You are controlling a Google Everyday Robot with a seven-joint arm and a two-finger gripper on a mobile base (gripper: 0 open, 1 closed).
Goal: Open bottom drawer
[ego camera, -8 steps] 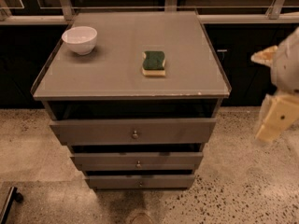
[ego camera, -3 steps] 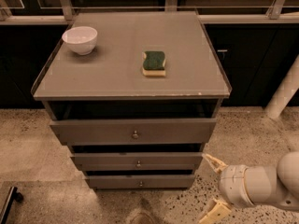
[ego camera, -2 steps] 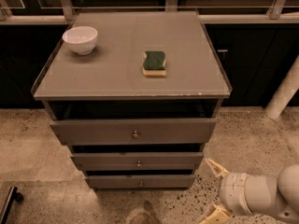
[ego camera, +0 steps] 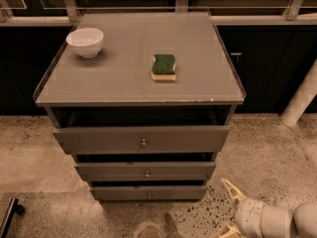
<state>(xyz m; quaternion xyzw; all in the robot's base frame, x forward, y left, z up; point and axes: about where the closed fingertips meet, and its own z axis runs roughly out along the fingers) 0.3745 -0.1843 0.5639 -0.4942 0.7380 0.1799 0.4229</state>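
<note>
The grey cabinet [ego camera: 138, 83] has three drawers. The bottom drawer [ego camera: 119, 193] is the lowest and narrowest front, with a small round metal knob [ego camera: 149, 195]. It looks shut or nearly so, close above the floor. My gripper [ego camera: 229, 207] is low at the bottom right, just off the drawer's right end and a little in front of it. It is open, with one pale finger [ego camera: 231, 188] pointing up-left and the other [ego camera: 229, 230] at the frame's bottom edge. It touches nothing.
The top drawer [ego camera: 99, 139] and middle drawer [ego camera: 109, 171] sit above. A white bowl [ego camera: 85, 41] and a green-yellow sponge [ego camera: 163, 66] lie on the cabinet top. Speckled floor surrounds the cabinet. A white post [ego camera: 301, 100] stands at right. Dark cabinets run behind.
My arm has come down from the upper right to floor level at the lower right. Over the last second the gripper shifted slightly right and down. The drawers have not moved.
</note>
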